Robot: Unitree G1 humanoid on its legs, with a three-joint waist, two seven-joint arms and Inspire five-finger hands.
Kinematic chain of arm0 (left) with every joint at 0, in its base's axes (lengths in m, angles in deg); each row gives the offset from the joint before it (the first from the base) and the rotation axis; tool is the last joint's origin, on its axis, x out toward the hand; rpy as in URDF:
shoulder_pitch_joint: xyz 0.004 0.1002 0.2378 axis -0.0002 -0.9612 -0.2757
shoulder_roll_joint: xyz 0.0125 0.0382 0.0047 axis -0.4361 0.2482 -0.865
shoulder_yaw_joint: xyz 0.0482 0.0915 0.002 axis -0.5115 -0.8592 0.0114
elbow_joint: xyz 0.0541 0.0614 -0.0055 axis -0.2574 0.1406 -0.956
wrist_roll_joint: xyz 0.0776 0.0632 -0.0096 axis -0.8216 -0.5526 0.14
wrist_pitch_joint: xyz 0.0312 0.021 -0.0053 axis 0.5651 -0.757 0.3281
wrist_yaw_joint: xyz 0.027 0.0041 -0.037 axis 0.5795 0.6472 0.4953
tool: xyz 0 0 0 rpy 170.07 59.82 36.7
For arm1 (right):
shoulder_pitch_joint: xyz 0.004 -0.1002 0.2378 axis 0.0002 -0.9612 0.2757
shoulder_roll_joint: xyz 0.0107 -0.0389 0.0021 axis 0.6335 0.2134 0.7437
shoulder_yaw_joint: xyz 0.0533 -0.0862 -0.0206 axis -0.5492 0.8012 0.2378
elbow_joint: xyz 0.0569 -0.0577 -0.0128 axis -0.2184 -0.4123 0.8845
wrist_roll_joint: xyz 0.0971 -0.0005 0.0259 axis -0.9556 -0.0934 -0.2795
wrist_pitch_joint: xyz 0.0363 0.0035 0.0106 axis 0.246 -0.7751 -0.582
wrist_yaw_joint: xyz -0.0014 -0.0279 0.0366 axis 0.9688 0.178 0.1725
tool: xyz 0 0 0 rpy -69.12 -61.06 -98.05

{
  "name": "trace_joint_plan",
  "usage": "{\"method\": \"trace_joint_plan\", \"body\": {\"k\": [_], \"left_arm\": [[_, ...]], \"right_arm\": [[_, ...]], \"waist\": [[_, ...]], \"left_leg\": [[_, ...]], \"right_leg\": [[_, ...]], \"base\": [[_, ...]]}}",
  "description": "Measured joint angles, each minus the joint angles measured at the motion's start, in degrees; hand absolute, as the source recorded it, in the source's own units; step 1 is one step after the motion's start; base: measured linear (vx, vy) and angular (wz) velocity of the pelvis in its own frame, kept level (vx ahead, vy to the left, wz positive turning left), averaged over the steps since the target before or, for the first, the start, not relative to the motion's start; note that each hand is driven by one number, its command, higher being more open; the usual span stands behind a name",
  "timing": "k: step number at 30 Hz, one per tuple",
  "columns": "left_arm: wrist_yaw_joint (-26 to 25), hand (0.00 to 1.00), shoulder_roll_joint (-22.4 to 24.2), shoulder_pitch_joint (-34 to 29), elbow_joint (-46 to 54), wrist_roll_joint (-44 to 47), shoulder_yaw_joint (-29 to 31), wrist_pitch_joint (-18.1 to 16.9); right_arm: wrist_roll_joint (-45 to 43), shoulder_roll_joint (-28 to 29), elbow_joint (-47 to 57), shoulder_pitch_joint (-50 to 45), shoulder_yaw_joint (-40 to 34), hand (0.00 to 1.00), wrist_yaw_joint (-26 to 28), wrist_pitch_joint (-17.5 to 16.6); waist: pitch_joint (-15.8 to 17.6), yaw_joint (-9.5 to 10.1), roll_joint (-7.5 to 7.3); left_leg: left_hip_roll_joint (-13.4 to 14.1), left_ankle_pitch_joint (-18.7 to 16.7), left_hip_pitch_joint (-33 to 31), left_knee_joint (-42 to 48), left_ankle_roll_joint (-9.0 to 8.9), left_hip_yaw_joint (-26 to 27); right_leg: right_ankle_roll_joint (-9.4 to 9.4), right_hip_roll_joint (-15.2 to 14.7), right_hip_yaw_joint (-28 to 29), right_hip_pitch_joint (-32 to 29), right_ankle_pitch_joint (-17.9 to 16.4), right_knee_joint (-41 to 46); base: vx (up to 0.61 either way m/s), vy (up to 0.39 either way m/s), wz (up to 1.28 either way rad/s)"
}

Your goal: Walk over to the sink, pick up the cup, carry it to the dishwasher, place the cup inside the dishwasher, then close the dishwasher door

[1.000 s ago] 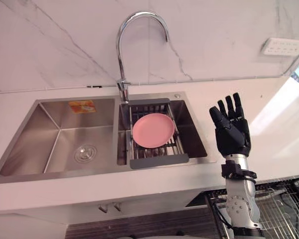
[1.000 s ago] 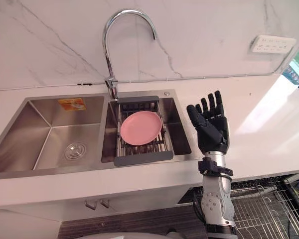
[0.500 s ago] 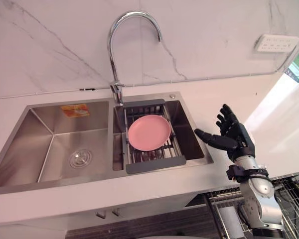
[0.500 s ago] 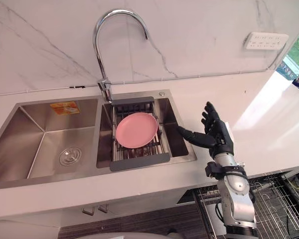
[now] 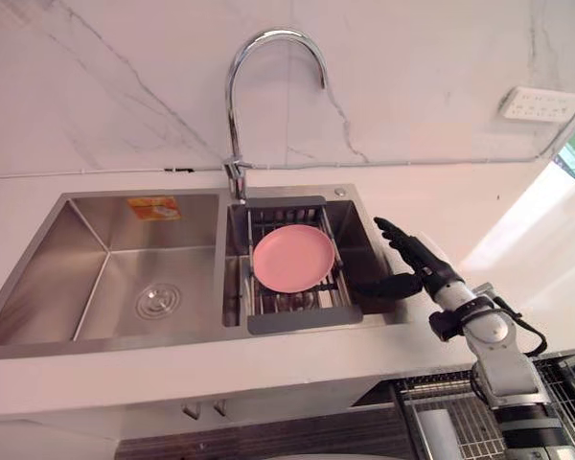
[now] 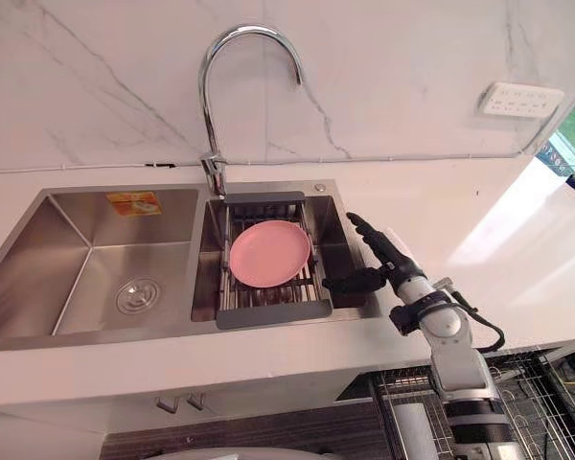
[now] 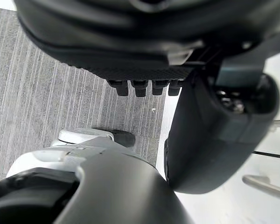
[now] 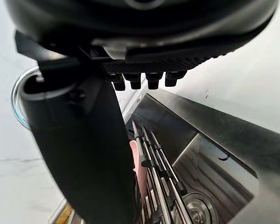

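One right hand (image 5: 424, 273), lowered from upright to the sink basin (image 5: 362, 244): pickup reach begun.
Fingers (image 5: 398, 238) straight, holding nothing; pink plate (image 5: 293, 259) just beside thumb.

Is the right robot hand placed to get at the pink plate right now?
Probably yes: the robot hand is open at the basin's right edge, the plate lies bare on the rack, and nothing stands between.

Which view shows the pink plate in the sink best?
The left eye view: the plate shows whole, from above, lying on the rack. The right eye view shows the same. The right wrist view catches just a pink edge; the left wrist view faces the floor.
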Motion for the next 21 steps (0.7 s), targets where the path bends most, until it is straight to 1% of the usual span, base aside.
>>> {"method": "trace_joint_plan", "body": {"k": [4,10,14,17,21], "left_arm": [[0.0,1.00,-0.2,-0.2,1.3,0.0,0.1,0.7],[0.0,1.00,-0.1,-0.2,1.7,0.1,0.3,1.1],[0.1,1.00,0.1,-0.2,1.9,0.6,1.9,1.1],[0.2,1.00,0.1,-0.2,2.3,0.8,2.6,1.1],[0.3,1.00,0.1,-0.2,2.4,0.7,2.6,1.1]], "right_arm": [[3.7,0.0,-1.7,2.9,1.1,1.00,-2.6,0.7],[7.9,0.1,-2.0,5.5,1.6,1.00,-4.5,0.8],[10.9,0.6,-5.3,7.9,3.6,1.00,-6.3,0.8],[12.1,2.1,-6.2,8.6,3.8,1.00,-7.0,0.8],[14.6,2.9,-7.1,9.2,5.5,1.00,-7.2,0.8]], "waist": [[0.4,0.25,-0.66],[0.5,1.02,-0.84],[0.9,1.56,-1.37],[1.5,1.72,-1.90],[1.5,1.93,-1.94]], "left_leg": [[0.0,0.2,0.0,0.0,-0.34,-0.5],[0.0,0.7,0.1,-0.6,-0.38,-0.7],[0.0,1.1,0.1,-1.0,-0.31,-1.4],[0.0,1.3,0.1,-1.1,-0.30,-1.9],[-0.2,1.4,0.3,-1.5,-0.31,-1.9]], "right_leg": [[0.00,0.0,-0.7,0.3,0.1,-0.1],[-0.02,-0.1,-1.5,0.5,0.2,-0.1],[-0.03,-0.1,-2.4,0.7,0.2,-0.1],[-0.03,-0.2,-3.0,0.9,0.2,-0.3],[-0.01,-0.4,-3.1,1.1,0.2,-0.3]], "base": [[-0.05,-0.009,0.06],[-0.05,-0.006,0.03],[-0.04,-0.010,0.09],[-0.03,-0.007,0.10],[-0.01,0.000,0.01]]}}
